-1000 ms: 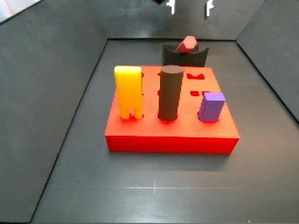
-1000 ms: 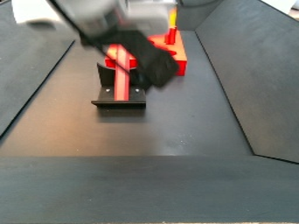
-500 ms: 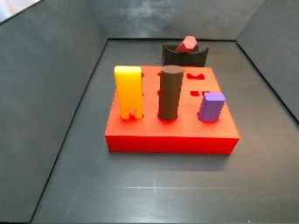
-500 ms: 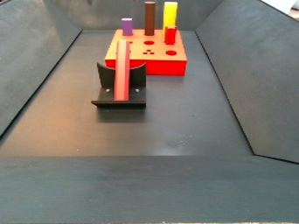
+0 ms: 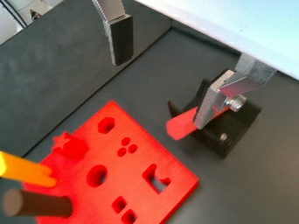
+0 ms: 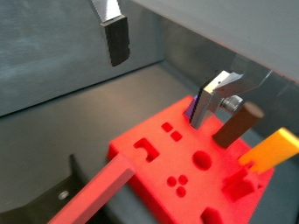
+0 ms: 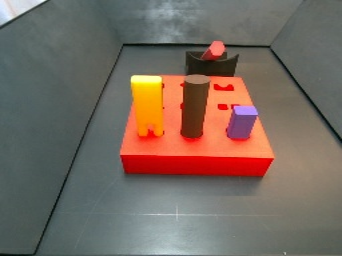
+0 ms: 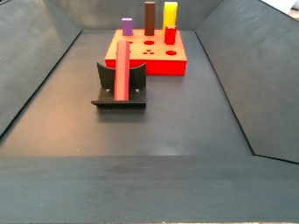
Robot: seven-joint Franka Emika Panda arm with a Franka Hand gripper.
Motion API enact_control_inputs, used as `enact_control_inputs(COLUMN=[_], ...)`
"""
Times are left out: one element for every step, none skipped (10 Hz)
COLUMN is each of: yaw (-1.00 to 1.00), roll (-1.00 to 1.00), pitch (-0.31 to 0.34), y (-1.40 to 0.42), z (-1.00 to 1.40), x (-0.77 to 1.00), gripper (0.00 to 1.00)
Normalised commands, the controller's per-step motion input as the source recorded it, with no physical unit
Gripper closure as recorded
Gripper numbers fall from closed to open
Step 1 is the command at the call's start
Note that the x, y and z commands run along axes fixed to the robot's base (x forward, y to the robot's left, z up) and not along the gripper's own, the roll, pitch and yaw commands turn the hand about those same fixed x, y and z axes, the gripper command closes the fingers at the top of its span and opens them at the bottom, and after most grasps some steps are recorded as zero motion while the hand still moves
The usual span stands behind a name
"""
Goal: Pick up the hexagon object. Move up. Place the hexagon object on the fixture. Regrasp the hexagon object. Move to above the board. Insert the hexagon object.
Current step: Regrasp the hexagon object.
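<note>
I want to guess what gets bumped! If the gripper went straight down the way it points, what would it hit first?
Probably the red board or the floor beside it. The gripper is open, high above both, holding nothing. Depth is unclear, so that's a guess.

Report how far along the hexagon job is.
Done: the hexagon object leans on the fixture. In hand: nothing; the gripper hangs open and empty high above the floor, seen only in both wrist views. Left: regrasp, move above the board, insert.
</note>
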Motion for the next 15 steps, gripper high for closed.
enact_control_inputs(yaw=[0.01, 0.02, 0.02, 0.02, 0.02, 0.02, 0.02, 0.02, 0.02, 0.03, 0.03, 0.04, 0.04, 0.06, 0.08], roll=[1.0, 1.0, 1.0, 1.0, 1.0, 1.0, 1.0, 1.0, 1.0, 1.0, 1.0, 1.0, 1.0, 1.0, 1.0], pitch=[-0.001, -0.005, -0.009, -0.014, -0.014, -0.009, -0.006, 0.007, 0.011, 0.022, 0.04, 0.057, 0.078, 0.113, 0.148], y=[-0.03, -0.04, -0.03, -0.02, -0.02, -0.02, -0.01, -0.02, -0.02, -0.03, -0.03, -0.03, -0.04, -0.04, -0.04], z=[0.03, 0.01, 0.01, 0.01, 0.01, 0.01, 0.01, 0.0, 0.0, 0.0, 0.0, 0.0, 0.0, 0.0, -0.01], x=[-0.03, -0.02, -0.01, -0.01, -0.01, -0.01, 0.0, 0.01, 0.02, 0.03, 0.05, 0.06, 0.07, 0.09, 0.09], gripper=[0.0, 0.0, 0.0, 0.0, 0.0, 0.0, 0.0, 0.0, 0.0, 0.0, 0.0, 0.0, 0.0, 0.0, 0.0])
